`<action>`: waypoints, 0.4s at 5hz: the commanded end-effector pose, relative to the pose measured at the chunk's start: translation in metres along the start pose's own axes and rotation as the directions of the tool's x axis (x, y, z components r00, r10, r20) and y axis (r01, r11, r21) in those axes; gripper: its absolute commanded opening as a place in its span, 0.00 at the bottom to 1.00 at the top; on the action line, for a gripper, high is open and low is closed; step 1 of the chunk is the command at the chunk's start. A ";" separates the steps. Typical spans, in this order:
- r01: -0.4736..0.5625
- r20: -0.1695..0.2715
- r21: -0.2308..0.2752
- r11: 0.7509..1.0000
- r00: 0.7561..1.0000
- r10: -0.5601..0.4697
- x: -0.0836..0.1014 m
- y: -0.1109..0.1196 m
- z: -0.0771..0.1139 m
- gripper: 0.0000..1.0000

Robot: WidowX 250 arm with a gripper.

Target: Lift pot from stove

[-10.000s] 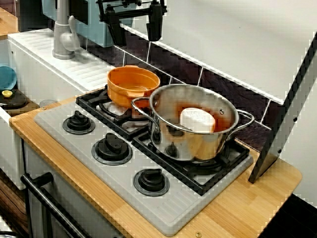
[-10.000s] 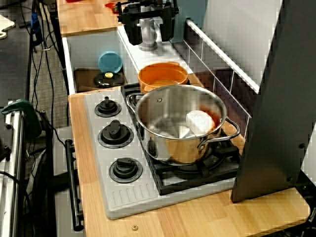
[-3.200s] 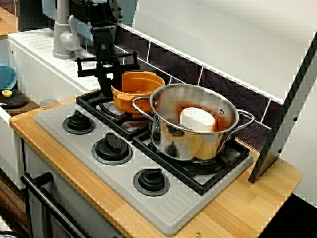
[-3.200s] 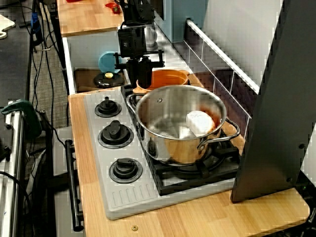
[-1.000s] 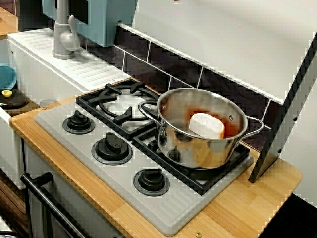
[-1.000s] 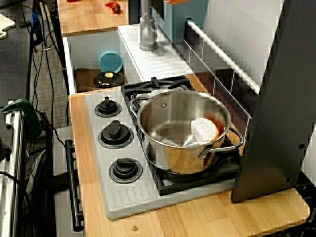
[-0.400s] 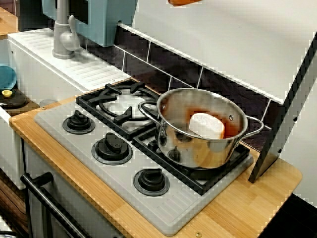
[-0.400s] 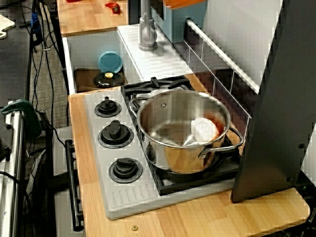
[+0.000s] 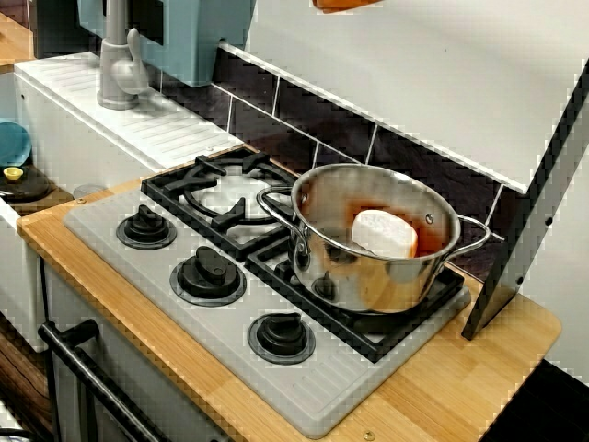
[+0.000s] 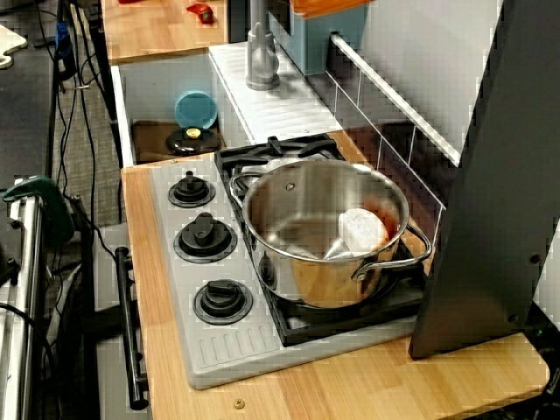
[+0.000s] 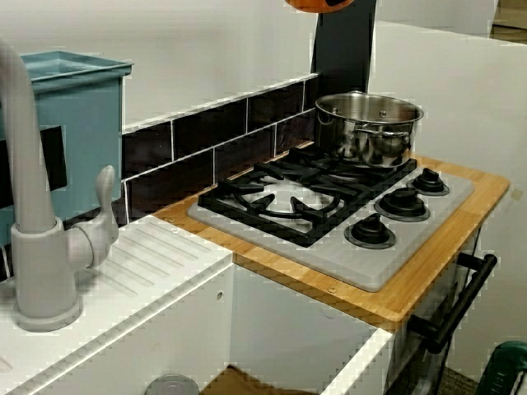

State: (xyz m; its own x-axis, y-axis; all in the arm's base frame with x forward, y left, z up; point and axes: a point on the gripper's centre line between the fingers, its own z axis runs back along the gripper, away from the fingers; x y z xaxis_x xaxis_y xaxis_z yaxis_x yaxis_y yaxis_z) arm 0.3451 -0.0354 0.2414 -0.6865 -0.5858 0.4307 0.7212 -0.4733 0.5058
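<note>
Small round orange plastic pot [image 10: 328,6] hangs high above grey ribbed stove [image 9: 212,313]; jaws unseen, grip could slip

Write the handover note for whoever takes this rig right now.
Hand: out of view in every camera, so its state cannot be told.
Small orange plastic pot: only its underside shows at the top edge of all three views, well above the grey ribbed stove.
The back-left black burner grate is bare.
Large shiny steel pot with a white object inside sits on the stove.
Done: pot off the stove. Left: nothing visible.
</note>
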 end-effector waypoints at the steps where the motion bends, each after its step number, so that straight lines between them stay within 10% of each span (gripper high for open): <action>1: 0.037 -0.028 0.021 0.999 0.999 -0.036 0.007 0.004 0.017 0.00; 2: 0.035 -0.030 0.024 0.999 0.999 -0.034 0.006 0.005 0.018 0.00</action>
State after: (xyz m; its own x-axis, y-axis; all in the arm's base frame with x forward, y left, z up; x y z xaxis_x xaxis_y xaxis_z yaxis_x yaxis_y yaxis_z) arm 0.3443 -0.0354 0.2402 -0.6856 -0.5846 0.4338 0.7227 -0.4751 0.5020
